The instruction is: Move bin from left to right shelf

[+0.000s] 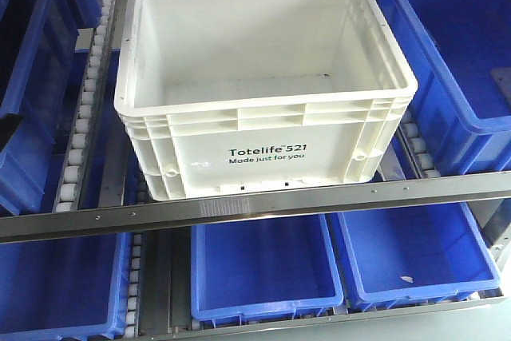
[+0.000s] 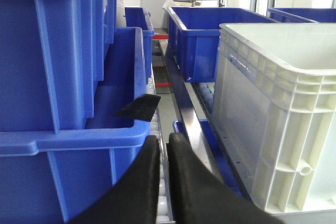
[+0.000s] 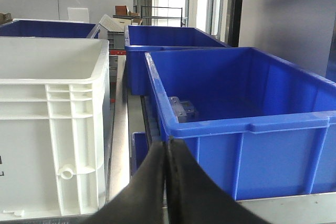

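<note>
Barcode strip (image 1: 217, 208) unreadable; bin (image 1: 263, 85) hides rollers beneath.

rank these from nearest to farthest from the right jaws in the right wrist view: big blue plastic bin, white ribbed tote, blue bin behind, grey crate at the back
1. Big blue plastic bin, just ahead on the right.
2. White ribbed plastic tote, on the left; too close to call against the first.
3. Blue plastic bin behind, farther back.
4. Grey crate, far back, centre-left.

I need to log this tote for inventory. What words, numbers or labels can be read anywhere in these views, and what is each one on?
"Totelife 521": black print on the front wall of the white bin.
"Made just for you": smaller black line directly beneath it, same wall.
Barcode strip on the steel front rail: too small to read.
The blue bins show no readable text.
</note>
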Tool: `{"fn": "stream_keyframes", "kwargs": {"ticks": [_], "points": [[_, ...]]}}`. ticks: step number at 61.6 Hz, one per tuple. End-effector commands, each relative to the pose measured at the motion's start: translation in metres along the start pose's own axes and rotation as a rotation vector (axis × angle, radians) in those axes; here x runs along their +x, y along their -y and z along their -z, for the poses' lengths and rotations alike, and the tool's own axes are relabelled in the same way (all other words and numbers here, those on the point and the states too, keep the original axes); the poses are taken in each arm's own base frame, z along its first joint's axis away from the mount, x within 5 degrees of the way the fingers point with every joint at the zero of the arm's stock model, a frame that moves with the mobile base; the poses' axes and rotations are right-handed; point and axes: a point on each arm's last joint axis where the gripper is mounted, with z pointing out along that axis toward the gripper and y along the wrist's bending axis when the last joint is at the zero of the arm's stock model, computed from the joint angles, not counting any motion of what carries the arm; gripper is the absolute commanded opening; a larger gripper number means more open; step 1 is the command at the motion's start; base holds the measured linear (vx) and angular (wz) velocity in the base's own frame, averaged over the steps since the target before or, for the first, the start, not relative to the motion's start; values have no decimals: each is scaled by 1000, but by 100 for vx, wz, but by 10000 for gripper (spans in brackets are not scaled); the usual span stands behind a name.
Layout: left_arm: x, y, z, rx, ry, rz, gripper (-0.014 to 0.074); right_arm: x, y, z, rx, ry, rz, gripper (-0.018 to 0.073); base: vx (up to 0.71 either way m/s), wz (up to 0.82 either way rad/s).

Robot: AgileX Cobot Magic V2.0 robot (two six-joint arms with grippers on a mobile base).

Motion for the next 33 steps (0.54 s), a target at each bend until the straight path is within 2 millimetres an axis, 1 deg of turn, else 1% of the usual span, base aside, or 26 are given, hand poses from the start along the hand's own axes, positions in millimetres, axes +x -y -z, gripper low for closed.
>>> {"fn": "stream_keyframes", "kwargs": {"ticks": [1,33], "points": [[-15,0,2,-2,112,15,28,-3,0,1,7,73,14,-9,0,0],[-15,0,2,-2,112,15,28,-3,0,1,7,73,14,-9,0,0]]}}
